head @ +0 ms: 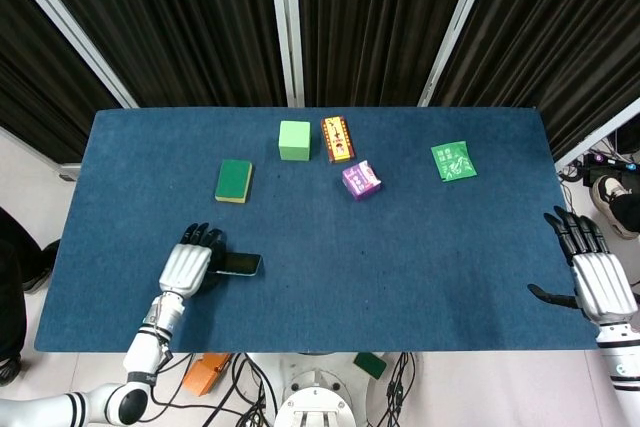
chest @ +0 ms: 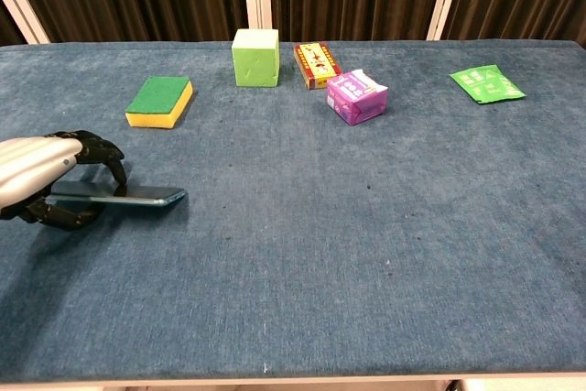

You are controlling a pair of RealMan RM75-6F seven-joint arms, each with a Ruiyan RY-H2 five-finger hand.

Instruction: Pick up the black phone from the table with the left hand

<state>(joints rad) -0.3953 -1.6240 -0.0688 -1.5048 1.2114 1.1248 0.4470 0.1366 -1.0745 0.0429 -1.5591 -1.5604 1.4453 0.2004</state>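
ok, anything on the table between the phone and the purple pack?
Nothing: bare blue cloth runs from the black phone, held by the left hand, to the purple pack. The chest view shows it.

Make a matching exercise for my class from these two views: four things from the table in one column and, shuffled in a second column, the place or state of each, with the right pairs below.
Column A
1. black phone
2. sponge
3. green packet
4. right hand

Column B
a. lies alone near the table's far right corner
b. open, at the table's right edge
c. held in the fingers of the left hand
d. lies flat, left of the green cube

Pairs: 1-c, 2-d, 3-a, 4-b
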